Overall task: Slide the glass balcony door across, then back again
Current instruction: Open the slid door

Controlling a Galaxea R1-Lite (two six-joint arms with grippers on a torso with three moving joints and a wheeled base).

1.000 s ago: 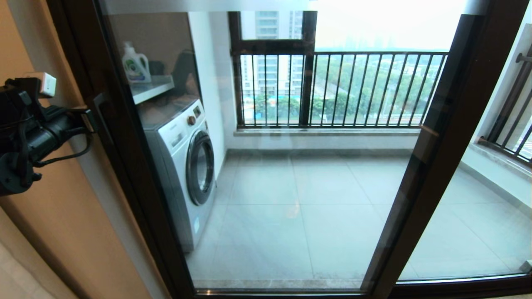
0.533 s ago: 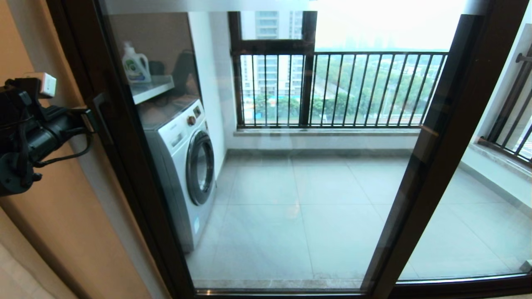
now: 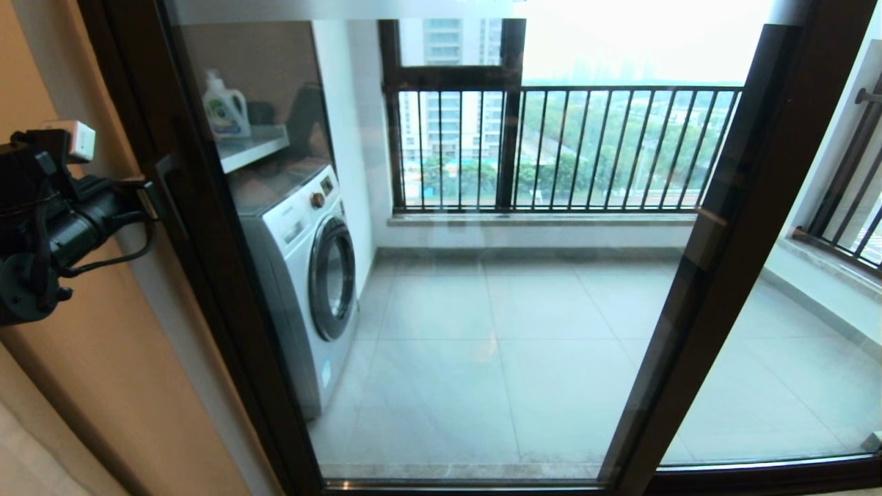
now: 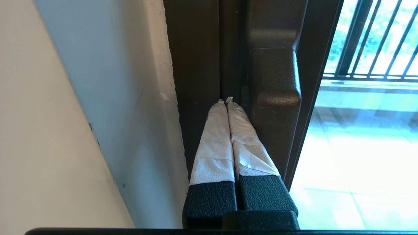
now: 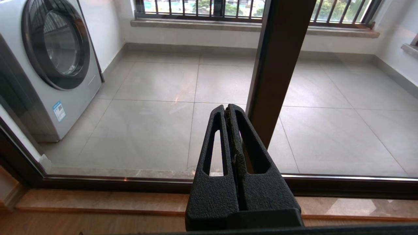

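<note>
Head view is showing a washing machine (image 3: pixel 303 275) standing behind the glass at the left side of the balcony, with a detergent bottle (image 3: pixel 225 107) sitting on a white shelf (image 3: pixel 251 148) above it. Grey floor tiles (image 3: pixel 496 344) are running back to a window with black railing bars (image 3: pixel 565 148). A beige wall (image 3: pixel 103 358) is lying beside the door's left upright.

The glass balcony door (image 3: pixel 207 227) is filling most of the scene: a clear pane in a slim, matte dark brown metal frame, with a second dark-framed upright (image 3: pixel 716 262) crossing on the right. Its handle (image 4: pixel 274 88) is looking like a blocky, rounded bar with a fine grainy finish.

The left gripper (image 4: pixel 227 101) is reaching in from the left, its fingers (image 4: pixel 215 143) wrapped in white tape and pressed together, the tips touching the frame in the groove just beside the handle. The right gripper (image 5: pixel 227 109) is hanging low before the bottom rail (image 5: pixel 130 182), its textured black fingers pressed together on nothing.
</note>
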